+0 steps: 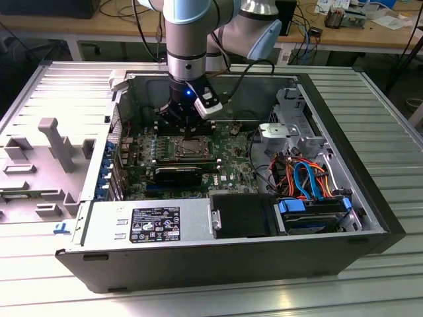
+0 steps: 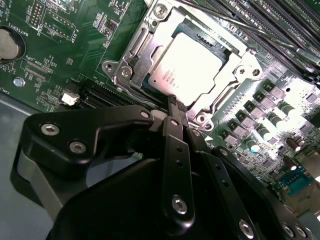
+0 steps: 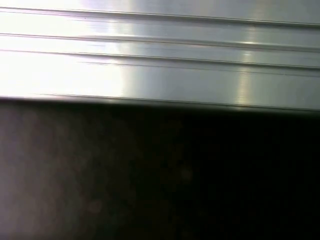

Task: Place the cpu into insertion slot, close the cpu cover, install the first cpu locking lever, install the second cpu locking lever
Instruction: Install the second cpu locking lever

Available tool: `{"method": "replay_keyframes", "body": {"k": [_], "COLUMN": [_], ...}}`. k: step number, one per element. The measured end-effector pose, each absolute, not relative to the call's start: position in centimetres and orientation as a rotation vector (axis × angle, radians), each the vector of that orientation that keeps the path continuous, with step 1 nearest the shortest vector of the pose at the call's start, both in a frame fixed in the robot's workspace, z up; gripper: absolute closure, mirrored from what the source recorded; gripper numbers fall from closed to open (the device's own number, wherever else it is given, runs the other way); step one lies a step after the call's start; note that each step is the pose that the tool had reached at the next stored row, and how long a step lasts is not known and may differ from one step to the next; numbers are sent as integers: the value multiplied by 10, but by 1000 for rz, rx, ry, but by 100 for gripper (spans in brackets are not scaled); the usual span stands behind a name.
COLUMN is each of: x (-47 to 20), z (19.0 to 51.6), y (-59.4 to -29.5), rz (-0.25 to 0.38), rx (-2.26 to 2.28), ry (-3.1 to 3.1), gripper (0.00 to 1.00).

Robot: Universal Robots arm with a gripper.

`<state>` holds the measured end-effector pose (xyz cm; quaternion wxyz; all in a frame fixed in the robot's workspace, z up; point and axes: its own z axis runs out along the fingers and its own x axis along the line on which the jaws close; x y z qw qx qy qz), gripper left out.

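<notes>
- Arm [image 1: 190,39] vertical, wrist pointing straight down.
- Gripper [image 2: 176,107] fingers closed together, tips at 6 o'clock of frame centre in second wrist view.

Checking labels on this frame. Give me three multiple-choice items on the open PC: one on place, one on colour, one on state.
1. Where is the gripper?
A. over the drive bay
B. at the edge of the socket
C. outside the case

2. What colour is the circuit board?
A. green
B. red
C. white

3. How does the chip sit?
A. held by the gripper
B. lying on the table
C. in the socket with the cover down around it

Answers:
1 B, the gripper meets the socket rim in the second wrist view.
2 A, the circuit board is green.
3 C, the chip lies inside the metal cover.
</notes>
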<state>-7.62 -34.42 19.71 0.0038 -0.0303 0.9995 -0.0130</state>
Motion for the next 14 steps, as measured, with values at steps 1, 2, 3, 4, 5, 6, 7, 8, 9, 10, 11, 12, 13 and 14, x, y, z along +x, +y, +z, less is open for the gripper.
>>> {"method": "replay_keyframes", "body": {"k": [1, 2, 3, 4, 5, 6, 7, 8, 9, 10, 11, 12, 13, 14], "x": [-76, -76, -76, -76, -76, -76, -76, -76, -76, -76, -76, -76, -76, -76], "z": [197, 197, 197, 197, 197, 197, 197, 197, 197, 197, 197, 197, 197, 197], "y": [-344, -344, -344, -344, -344, -344, -344, -344, -344, -344, -344, -344, -344, -344], "rz": [-41, -41, -41, -41, -41, -41, -41, -41, -41, -41, -41, -41, -41, -41], "rx": [-95, -95, -95, -95, -95, -95, -95, -95, -95, -95, -95, -95, -95, -95], "ry": [3132, 3132, 3132, 3132, 3132, 3132, 3132, 3132, 3132, 3132, 3132, 3133, 3132, 3133], "gripper": [89, 89, 89, 89, 89, 89, 89, 89, 89, 89, 89, 89, 89, 89]}}
